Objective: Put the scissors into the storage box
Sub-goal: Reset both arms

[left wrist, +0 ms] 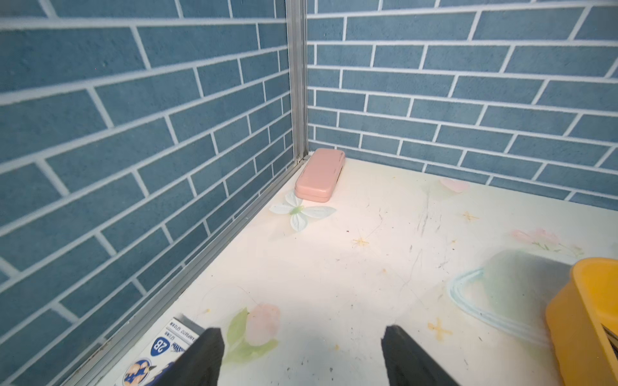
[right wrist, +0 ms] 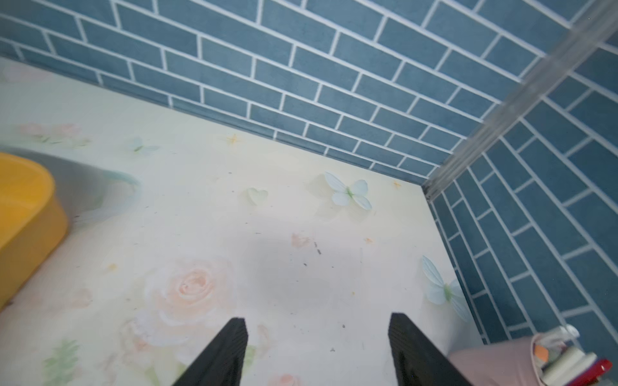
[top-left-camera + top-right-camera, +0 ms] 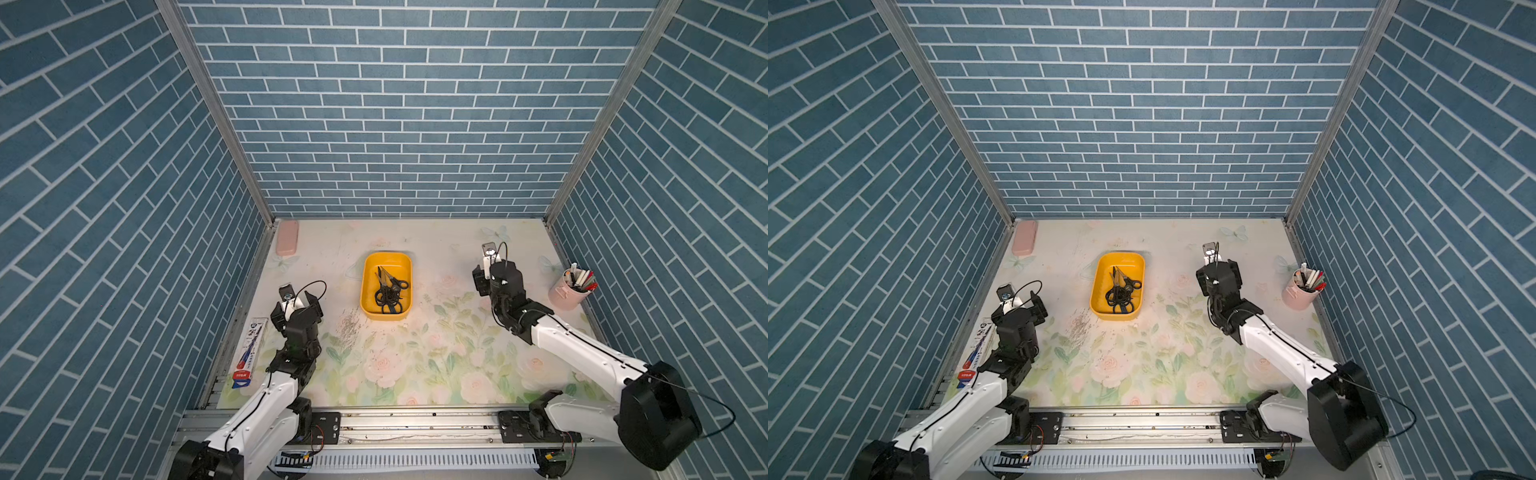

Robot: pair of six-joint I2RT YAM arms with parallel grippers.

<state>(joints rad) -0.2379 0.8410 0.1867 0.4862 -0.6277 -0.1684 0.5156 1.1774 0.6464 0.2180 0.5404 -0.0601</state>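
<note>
Pink case [image 3: 287, 237] in a far corner, pink pen cup [image 3: 566, 297] by the opposite wall, 2B pencil box [image 3: 249, 351] nearer.

Flat printed packet [image 1: 160, 347], lying at the left edge of the surface [image 1: 334, 267]: "2B" in white on a blue badge. Adjoining line of small print too fine to read. Nothing else legible.

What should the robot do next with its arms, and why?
Probably just pull both arms back to rest. The scissors lie piled in the box, I see none out on the table, and the left pincer and the right pincer are both open and empty.
</note>
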